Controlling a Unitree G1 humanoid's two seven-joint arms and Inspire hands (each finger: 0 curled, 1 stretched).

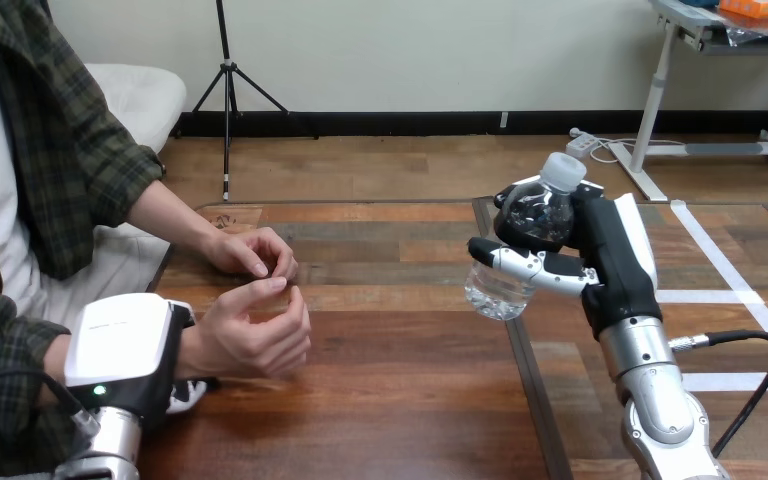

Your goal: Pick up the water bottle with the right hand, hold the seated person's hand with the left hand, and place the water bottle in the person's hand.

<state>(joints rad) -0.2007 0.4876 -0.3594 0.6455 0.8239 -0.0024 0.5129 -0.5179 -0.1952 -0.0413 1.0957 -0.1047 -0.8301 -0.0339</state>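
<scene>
The right hand is clasped round the water bottle, holding it tilted above the desk at about 3 o'clock. At 8 o'clock the left hand lies over the person's wrist, just beside the person's hand. Whether it grips the wrist cannot be told.

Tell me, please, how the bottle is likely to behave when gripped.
The bottle looks like thin clear plastic, so it may dent if the right hand squeezes. Its smooth round body could slip, or roll if laid down. Small, so probably light; its water level is unclear.
</scene>
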